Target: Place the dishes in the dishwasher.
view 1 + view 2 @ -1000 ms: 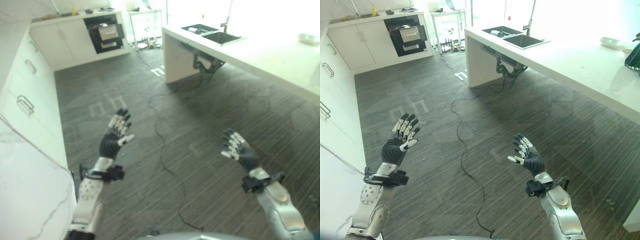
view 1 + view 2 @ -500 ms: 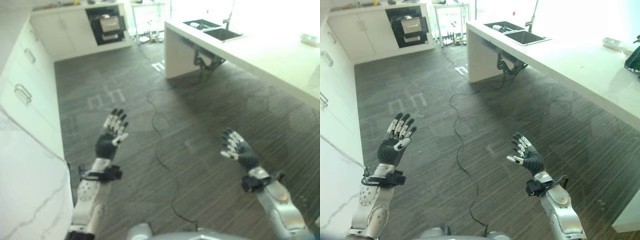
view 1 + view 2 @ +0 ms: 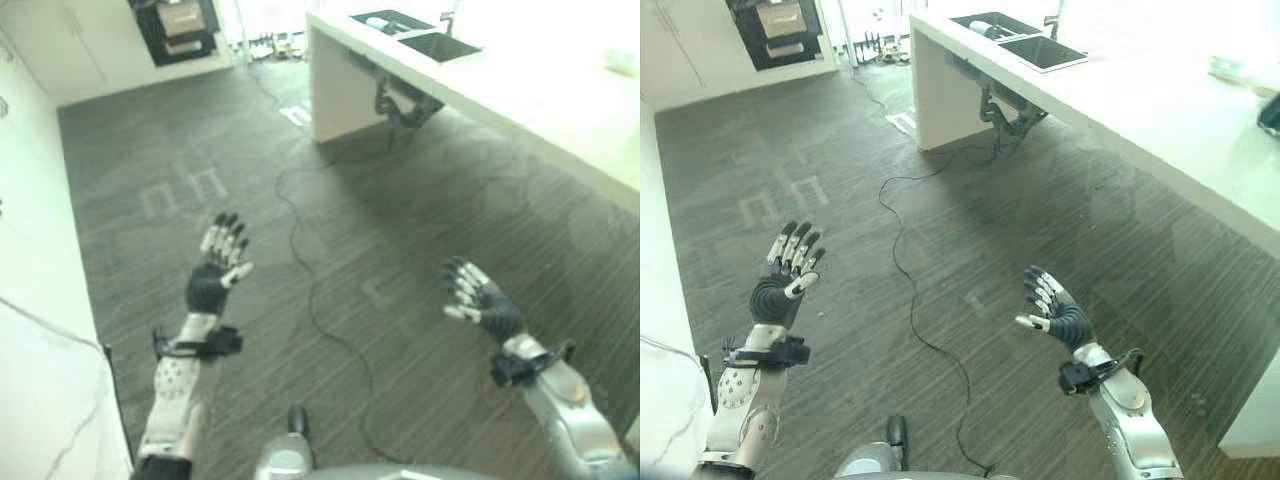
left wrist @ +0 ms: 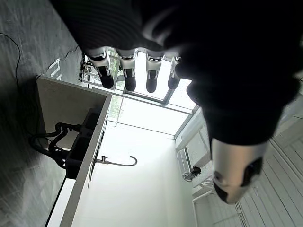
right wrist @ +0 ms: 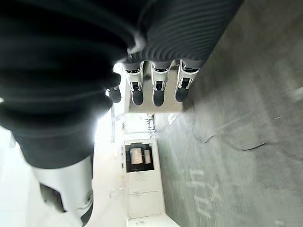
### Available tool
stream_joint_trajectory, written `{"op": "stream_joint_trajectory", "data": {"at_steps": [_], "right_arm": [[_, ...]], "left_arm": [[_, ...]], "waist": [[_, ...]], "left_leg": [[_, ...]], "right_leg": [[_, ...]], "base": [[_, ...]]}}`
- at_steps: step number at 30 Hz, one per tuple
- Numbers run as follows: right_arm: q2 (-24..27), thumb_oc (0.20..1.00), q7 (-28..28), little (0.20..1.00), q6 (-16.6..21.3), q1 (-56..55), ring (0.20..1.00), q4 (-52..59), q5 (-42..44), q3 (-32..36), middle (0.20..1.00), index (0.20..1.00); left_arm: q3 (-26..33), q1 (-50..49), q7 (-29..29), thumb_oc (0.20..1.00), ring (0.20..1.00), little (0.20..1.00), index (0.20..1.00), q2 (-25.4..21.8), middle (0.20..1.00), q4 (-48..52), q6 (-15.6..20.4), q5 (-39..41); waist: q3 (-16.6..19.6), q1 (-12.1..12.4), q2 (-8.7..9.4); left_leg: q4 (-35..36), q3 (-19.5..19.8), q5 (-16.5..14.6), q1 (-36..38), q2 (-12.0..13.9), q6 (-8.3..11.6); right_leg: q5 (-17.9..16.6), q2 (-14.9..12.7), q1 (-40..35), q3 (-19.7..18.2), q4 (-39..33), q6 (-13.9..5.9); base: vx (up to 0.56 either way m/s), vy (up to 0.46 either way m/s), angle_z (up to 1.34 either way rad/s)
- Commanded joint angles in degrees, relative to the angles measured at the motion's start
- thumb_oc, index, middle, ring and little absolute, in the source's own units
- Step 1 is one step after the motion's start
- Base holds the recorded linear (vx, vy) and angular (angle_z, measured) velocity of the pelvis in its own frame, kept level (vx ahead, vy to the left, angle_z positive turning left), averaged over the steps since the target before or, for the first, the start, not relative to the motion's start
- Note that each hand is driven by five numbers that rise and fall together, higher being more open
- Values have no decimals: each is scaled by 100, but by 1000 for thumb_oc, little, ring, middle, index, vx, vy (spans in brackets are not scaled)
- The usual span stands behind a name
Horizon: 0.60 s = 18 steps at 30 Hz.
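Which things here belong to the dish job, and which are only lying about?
For the job:
- dishwasher, open in the far cabinets
- sink in the counter
- left hand, open, empty
- right hand, open, empty

Lying about:
- black cable across the floor
- small container on the counter

Both arms reach forward and hold nothing. The left hand [image 3: 212, 285] is raised on the left with fingers straight and spread. The right hand [image 3: 1060, 316] is raised on the right, fingers relaxed and slightly bent.
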<state>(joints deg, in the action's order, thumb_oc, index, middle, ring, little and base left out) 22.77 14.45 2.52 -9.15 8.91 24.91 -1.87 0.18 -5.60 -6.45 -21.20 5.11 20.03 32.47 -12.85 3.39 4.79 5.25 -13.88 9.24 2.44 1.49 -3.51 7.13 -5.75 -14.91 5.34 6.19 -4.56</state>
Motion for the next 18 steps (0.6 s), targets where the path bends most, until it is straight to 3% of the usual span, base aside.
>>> {"op": "stream_joint_trajectory", "data": {"at_steps": [1, 3, 4, 5, 6, 8, 10, 11, 12, 14, 18], "right_arm": [[57, 1000, -195, 1000, 244, 217, 1000, 161, -11, 170, 1000, 1000], [-86, 1000, -180, 1000, 202, 69, 1000, 217, -121, 191, 1000, 1000], [-86, 1000, -175, 1000, 194, 43, 1000, 228, -136, 188, 1000, 1000], [-85, 1000, -135, 1000, 179, 42, 1000, 199, -176, 132, 1000, 1000], [-6, 1000, -117, 1000, 213, 23, 1000, 132, -167, 99, 1000, 1000], [68, 1000, 23, 1000, 251, -55, 1000, 123, -60, 212, 1000, 1000], [159, 1000, 147, 1000, 357, -257, 1000, 130, 76, 387, 1000, 1000], [196, 1000, 156, 1000, 381, -324, 1000, 141, 140, 432, 1000, 1000], [253, 1000, 120, 1000, 464, -433, 1000, 165, 197, 446, 1000, 1000], [277, 1000, 70, 1000, 493, -478, 1000, 211, 134, 385, 1000, 1000], [374, 1000, -79, 1000, 451, -392, 1000, 235, 105, 266, 1000, 1000]], "left_arm": [[178, -213, -183, 1000, 1000, 1000, 1000, -339, 1000, 446, 87, -185], [209, -184, -278, 1000, 1000, 1000, 1000, -322, 1000, 472, -61, -269], [214, -191, -283, 1000, 1000, 1000, 1000, -315, 1000, 476, -74, -287], [245, -209, -219, 1000, 1000, 1000, 1000, -306, 1000, 491, -87, -330], [262, -148, -174, 1000, 1000, 1000, 1000, -332, 1000, 474, -129, -260], [282, -57, -226, 1000, 1000, 1000, 1000, -352, 1000, 497, -210, -154], [307, -79, -352, 1000, 1000, 1000, 1000, -386, 1000, 533, -239, -106], [295, -110, -378, 1000, 1000, 1000, 1000, -390, 1000, 567, -250, -102], [205, -184, -367, 1000, 1000, 1000, 1000, -406, 1000, 587, -226, -132], [101, -242, -347, 1000, 1000, 1000, 1000, -409, 1000, 556, -141, -153], [25, -316, -259, 1000, 1000, 1000, 1000, -423, 1000, 609, -123, -49]], "waist": [[601, 102, -58], [588, 36, -221], [590, 25, -233], [496, -109, -333], [427, -206, -317], [327, -314, -222], [191, -492, -123], [149, -578, -82], [62, -759, -59], [18, -900, -135], [145, -962, -165]], "left_leg": [[-36, 293, -170, -599, -51, 228], [-49, 566, -368, -321, -138, 104], [-58, 570, -393, -304, -154, 88], [-25, 563, -471, -39, -122, 88], [-25, 622, -498, 78, -210, 94], [-25, 725, -593, 232, -323, 111], [-25, 853, -778, 493, -403, 150], [-25, 918, -870, 604, -442, 155], [-25, 1050, -1051, 865, -436, 185], [-25, 1176, -1274, 1193, -360, 192], [-34, 1360, -1556, 1543, -446, 148]], "right_leg": [[-1045, -222, 105, 298, 1349, -606], [-1615, -279, 814, 242, 2864, -598], [-1625, -291, 981, 204, 3087, -595], [-1553, -231, 1663, 277, 3376, -480], [-1173, -65, 1970, 523, 2752, -316], [-1179, 0, 2007, 821, 1802, -318], [-1393, 24, 2064, 973, 790, -371], [-1578, 5, 2151, 885, 387, -426], [-1991, -59, 2444, 659, -224, -542], [-2261, -91, 2682, 658, -598, -579], [-2361, -48, 2469, 661, -1007, -582]], "base": [[208, 305, 44], [286, 350, 38], [268, 313, 37], [262, 155, 43], [308, 102, 14], [338, -95, -18], [408, -174, 49], [568, -300, 89], [577, -305, 91], [574, -315, 99], [457, -255, 18]]}}
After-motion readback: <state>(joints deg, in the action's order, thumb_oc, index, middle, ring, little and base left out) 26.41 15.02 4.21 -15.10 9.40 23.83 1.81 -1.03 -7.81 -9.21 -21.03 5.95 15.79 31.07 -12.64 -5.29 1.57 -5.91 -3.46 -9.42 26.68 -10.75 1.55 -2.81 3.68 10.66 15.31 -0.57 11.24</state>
